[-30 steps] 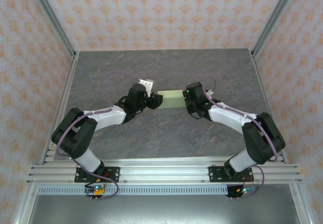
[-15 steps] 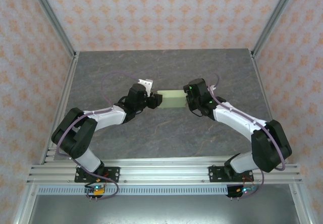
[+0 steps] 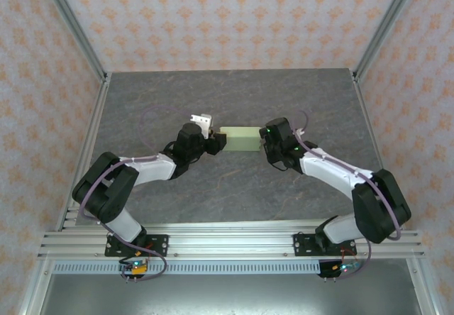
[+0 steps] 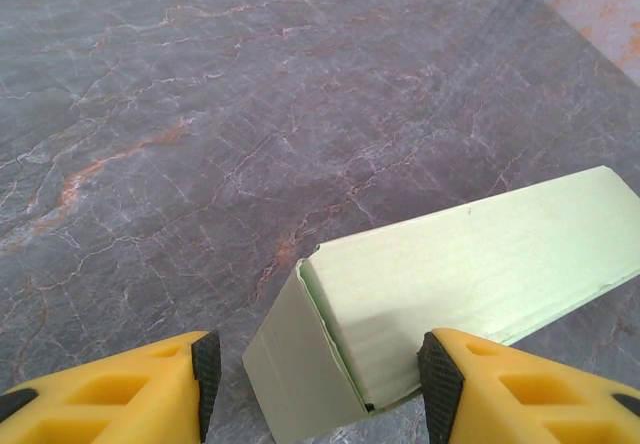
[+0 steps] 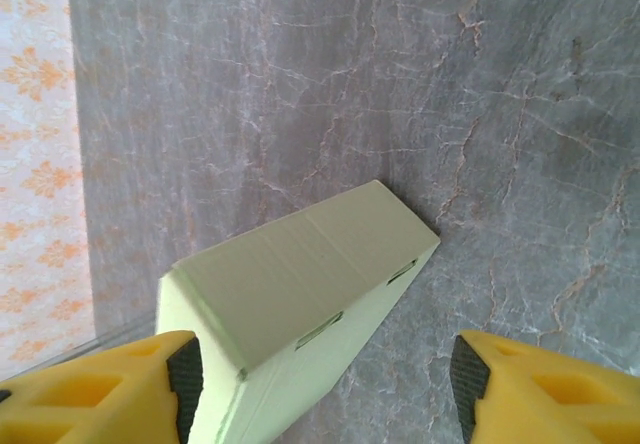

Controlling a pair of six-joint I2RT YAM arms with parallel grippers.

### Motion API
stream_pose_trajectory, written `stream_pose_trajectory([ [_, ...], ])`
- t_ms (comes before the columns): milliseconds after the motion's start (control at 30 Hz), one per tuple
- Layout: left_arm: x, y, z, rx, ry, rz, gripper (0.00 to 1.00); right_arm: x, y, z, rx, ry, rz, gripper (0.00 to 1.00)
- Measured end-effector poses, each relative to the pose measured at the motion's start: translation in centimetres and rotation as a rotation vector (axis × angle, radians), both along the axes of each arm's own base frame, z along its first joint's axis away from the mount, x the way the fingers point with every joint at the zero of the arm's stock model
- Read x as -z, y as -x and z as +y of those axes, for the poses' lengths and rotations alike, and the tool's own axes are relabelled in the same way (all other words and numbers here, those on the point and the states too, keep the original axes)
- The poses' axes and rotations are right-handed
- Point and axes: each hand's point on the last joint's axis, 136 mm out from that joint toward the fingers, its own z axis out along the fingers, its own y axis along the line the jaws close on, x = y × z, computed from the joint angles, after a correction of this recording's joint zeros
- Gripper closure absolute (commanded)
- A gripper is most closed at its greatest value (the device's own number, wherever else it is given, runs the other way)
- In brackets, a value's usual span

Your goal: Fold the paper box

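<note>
The paper box [image 3: 239, 139] is a closed pale-green rectangular carton lying flat on the dark stone table [image 3: 227, 102], between the two grippers. My left gripper [image 3: 219, 141] is at its left end, open; in the left wrist view the box's end face [image 4: 300, 364] sits between the yellow fingers [image 4: 130, 389], nearer the right pad. My right gripper [image 3: 264, 140] is at the right end, open too. In the right wrist view the box [image 5: 290, 284] shows two tab slots along its side edge, and its near corner lies beside the left finger [image 5: 120, 384].
Patterned walls and metal frame posts [image 3: 74, 35] enclose the table on three sides. An aluminium rail [image 3: 227, 240] carrying both arm bases runs along the near edge. Bare stone surface lies around the box.
The left wrist has drawn back slightly toward its base and the right forearm has swung a little. The box has stayed about where it was.
</note>
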Motion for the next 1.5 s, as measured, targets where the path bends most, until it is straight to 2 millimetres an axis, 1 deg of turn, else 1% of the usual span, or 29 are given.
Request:
stream_pose_trajectory([
  [133,0.0,0.7,-0.3,0.003,-0.004,-0.022,0.43,-2.2,0.0,-0.5,0.016,-0.009,-0.057,0.26],
  [233,0.1,1.9,-0.3,0.011,-0.012,-0.034,0.43,-4.1,-0.5,-0.7,-0.014,0.018,-0.139,0.22],
  [267,0.2,2.5,-0.3,0.016,-0.018,-0.034,0.43,-5.1,-1.0,-0.5,-0.045,0.032,-0.192,0.21],
  [333,1.3,3.6,0.1,0.017,-0.049,-0.012,0.43,-7.1,-1.7,0.1,-0.113,0.057,-0.304,0.18],
  [433,3.8,5.5,1.5,0.009,-0.116,0.045,0.42,-10.2,-2.2,1.0,-0.237,0.132,-0.459,0.14],
  [500,4.4,6.3,2.4,-0.001,-0.142,0.06,0.41,-12.1,-1.9,1.4,-0.331,0.205,-0.552,0.11],
  [533,4.3,6.5,2.8,-0.009,-0.151,0.06,0.4,-13.1,-1.7,1.6,-0.378,0.25,-0.6,0.05],
  [567,3.9,6.7,3.0,-0.014,-0.152,0.053,0.38,-14.0,-1.5,1.7,-0.418,0.293,-0.644,0.01],
  [600,3.3,6.7,3.1,-0.016,-0.15,0.04,0.37,-15.0,-1.2,1.7,-0.453,0.338,-0.688,0.01],
  [667,1.1,6.7,3.3,-0.024,-0.134,-0.011,0.34,-16.9,-0.7,1.5,-0.51,0.442,-0.777,0.01],
  [733,-1.3,6.7,3.8,-0.037,-0.124,-0.072,0.25,-18.4,-0.1,1.0,-0.553,0.553,-0.849,0.01],
  [767,-2.6,6.8,4.2,-0.048,-0.124,-0.105,0.12,-19.0,0.1,0.7,-0.572,0.615,-0.879,0.01],
  [800,-3.7,6.8,4.5,-0.06,-0.131,-0.135,0.0,-19.3,0.3,0.3,-0.579,0.671,-0.895,0.01],
  [867,-6.1,7.0,5.7,-0.105,-0.148,-0.192,0.0,-20.0,0.3,-1.1,-0.558,0.797,-0.902,0.0],
  [933,-8.2,7.2,6.9,-0.142,-0.177,-0.238,0.0,-20.3,0.2,-3.4,-0.481,0.921,-0.874,0.01],
  [1000,-10.3,7.6,8.2,-0.182,-0.202,-0.278,0.0,-20.1,0.5,-6.1,-0.389,1.024,-0.831,0.01],
  [1067,-12.7,8.0,9.8,-0.244,-0.23,-0.323,0.0,-18.8,1.0,-9.5,-0.298,1.112,-0.754,0.01],
  [1100,-13.6,8.1,10.6,-0.276,-0.246,-0.344,0.0,-18.2,1.2,-10.9,-0.262,1.141,-0.717,0.01],
  [1167,-14.7,8.4,12.3,-0.344,-0.294,-0.374,0.0,-16.5,1.6,-14.1,-0.179,1.197,-0.624,0.01],
  [1200,-14.7,8.4,13.0,-0.37,-0.325,-0.377,0.0,-15.7,1.8,-15.3,-0.151,1.216,-0.587,0.01],
  [1267,-14.3,8.4,14.5,-0.428,-0.396,-0.362,0.0,-13.1,2.3,-17.7,-0.1,1.251,-0.501,0.01],
  [1300,-13.8,8.2,15.3,-0.455,-0.424,-0.347,0.0,-11.7,2.6,-18.6,-0.083,1.26,-0.463,0.01],
  [1333,-13.0,7.9,16.4,-0.485,-0.46,-0.321,0.0,-9.9,3.0,-19.5,-0.072,1.27,-0.42,0.01],
  [1400,-11.1,7.3,19.1,-0.545,-0.509,-0.268,0.0,-6.5,3.6,-20.9,-0.059,1.282,-0.349,0.01],
  [1467,-8.1,7.2,22.5,-0.619,-0.538,-0.197,0.0,-2.9,4.2,-21.6,-0.09,1.29,-0.279,0.01],
  [1500,-6.7,7.3,23.7,-0.643,-0.545,-0.168,0.0,-1.7,4.4,-21.8,-0.108,1.291,-0.255,0.01],
])
